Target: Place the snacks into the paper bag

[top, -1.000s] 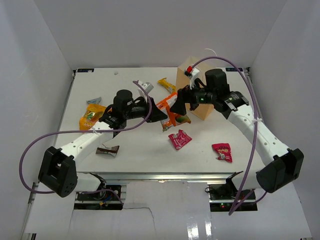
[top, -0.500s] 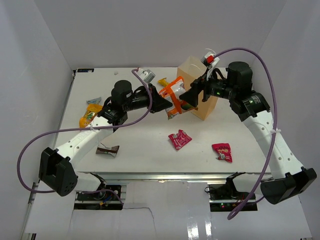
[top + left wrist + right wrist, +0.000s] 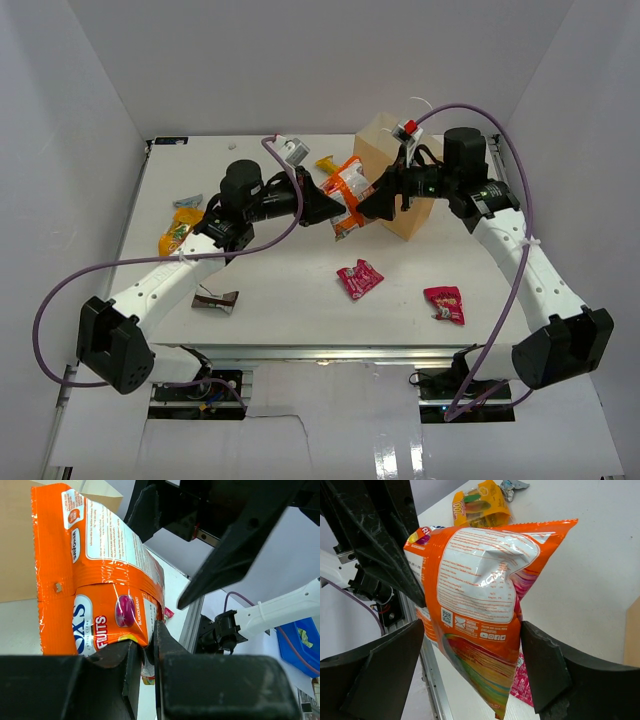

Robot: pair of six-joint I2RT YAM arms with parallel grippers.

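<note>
My left gripper (image 3: 328, 210) (image 3: 145, 647) is shut on the lower edge of an orange snack packet (image 3: 349, 188) (image 3: 100, 575) and holds it in the air just left of the tan paper bag (image 3: 392, 150) (image 3: 15, 550). My right gripper (image 3: 373, 205) (image 3: 472, 665) is open, and its jaws stand wide on either side of the same packet (image 3: 480, 585). The bag stands behind the right gripper, its middle part hidden by the arm. Other snacks lie on the table: two red-pink packets (image 3: 359, 279) (image 3: 445, 304), a brown-and-white bar (image 3: 216, 301), an orange-yellow packet (image 3: 178, 232) and a yellow packet (image 3: 330, 165).
A grey-blue packet (image 3: 188, 201) lies at the left, beside the orange-yellow one. White walls close in the table at the left, back and right. Purple cables loop over both arms. In the right wrist view a yellow packet (image 3: 480, 502) lies beyond the held one.
My left gripper has lifted the orange packet up and right towards the bag. My right gripper drew back to the right, then came back left around the packet.
</note>
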